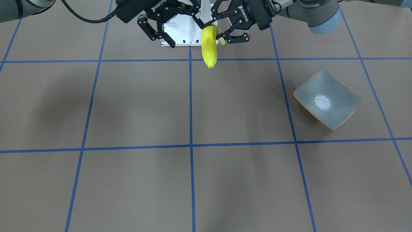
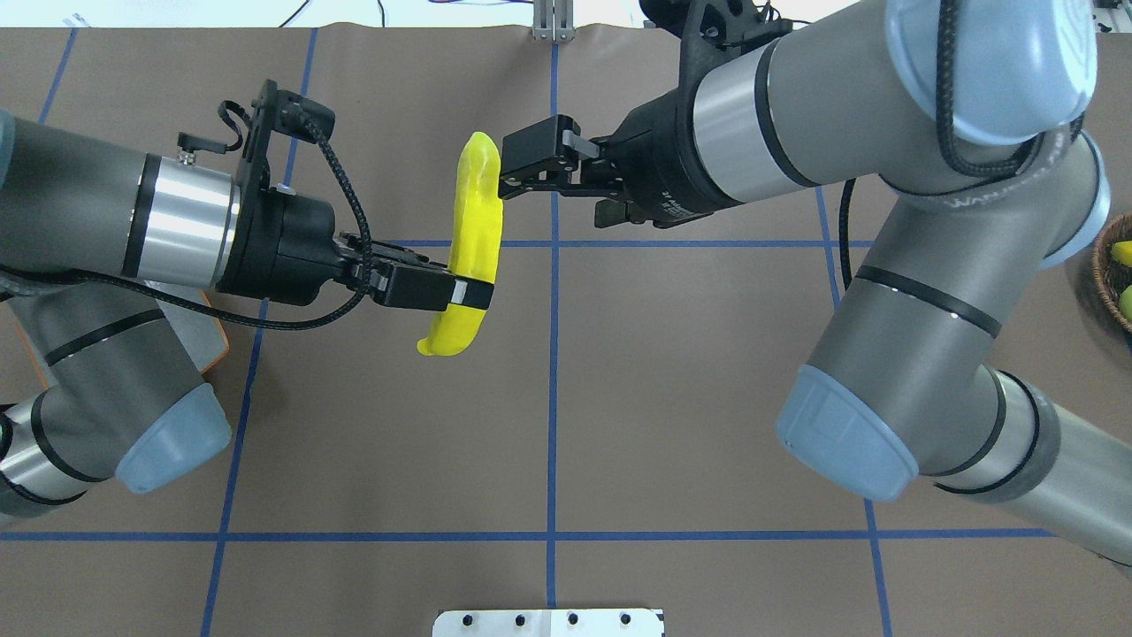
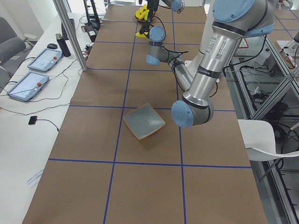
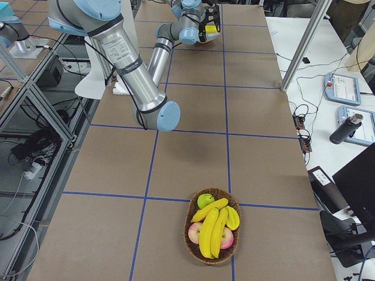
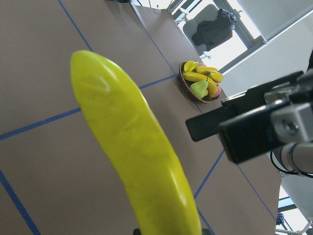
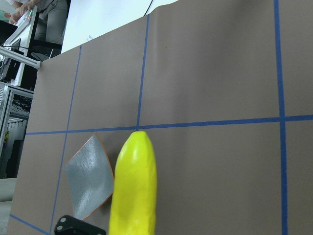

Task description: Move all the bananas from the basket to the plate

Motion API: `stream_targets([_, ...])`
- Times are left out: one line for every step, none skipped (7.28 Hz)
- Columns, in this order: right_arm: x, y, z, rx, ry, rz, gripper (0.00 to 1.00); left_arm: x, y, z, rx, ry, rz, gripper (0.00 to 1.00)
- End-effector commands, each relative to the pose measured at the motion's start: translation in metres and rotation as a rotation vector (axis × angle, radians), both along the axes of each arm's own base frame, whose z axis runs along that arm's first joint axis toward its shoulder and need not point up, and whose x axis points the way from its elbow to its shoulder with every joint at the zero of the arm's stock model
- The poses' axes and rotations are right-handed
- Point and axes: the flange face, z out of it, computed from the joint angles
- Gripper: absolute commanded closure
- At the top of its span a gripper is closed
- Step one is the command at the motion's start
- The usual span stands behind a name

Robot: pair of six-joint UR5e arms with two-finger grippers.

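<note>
On my right wrist feed a yellow banana [image 6: 133, 188] rises from the bottom edge, blunt end up. Just beside it on the left I see the grey, orange-rimmed plate [image 6: 88, 181] on the brown tabletop [image 6: 210, 73], which blue lines [image 6: 210, 123] cross.

The left arm [image 2: 80, 203] and right arm [image 2: 884, 292] are showing matt grey tubes, brushed silver bands and pale blue joint caps. A braided black cable [image 2: 340, 177] is looping off the left wrist. The black left gripper [image 2: 466, 296] and right gripper [image 2: 513, 172] are carrying white ROBOTIQ lettering, pale screws dotting their linked jaws.
</note>
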Motion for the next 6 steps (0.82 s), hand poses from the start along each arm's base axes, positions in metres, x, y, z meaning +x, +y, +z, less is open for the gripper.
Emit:
stream_targets([0.036,-0.043,0.05,-0.008,0.094,0.05,0.0,-0.012,0.008,0.036,-0.042,-0.047,0.0,1.0])
stream_targets([0.056,-0.074,0.087,-0.007,0.167,0.068,0.0,-0.027,0.02,0.061,-0.074,-0.079,-0.001,1.0])
stream_targets([0.066,-0.101,0.129,0.006,0.26,0.068,0.0,-0.045,0.031,0.088,-0.109,-0.117,-0.007,1.0])
stream_targets([0.084,-0.118,0.163,0.053,0.36,0.054,0.0,-0.062,0.037,0.112,-0.145,-0.155,-0.024,1.0])
stream_targets([0.11,-0.128,0.19,0.075,0.437,0.023,0.0,-0.081,0.037,0.134,-0.181,-0.191,-0.051,1.0])
stream_targets([0.142,-0.136,0.218,0.094,0.494,-0.008,0.0,-0.095,0.038,0.162,-0.229,-0.238,-0.073,1.0])
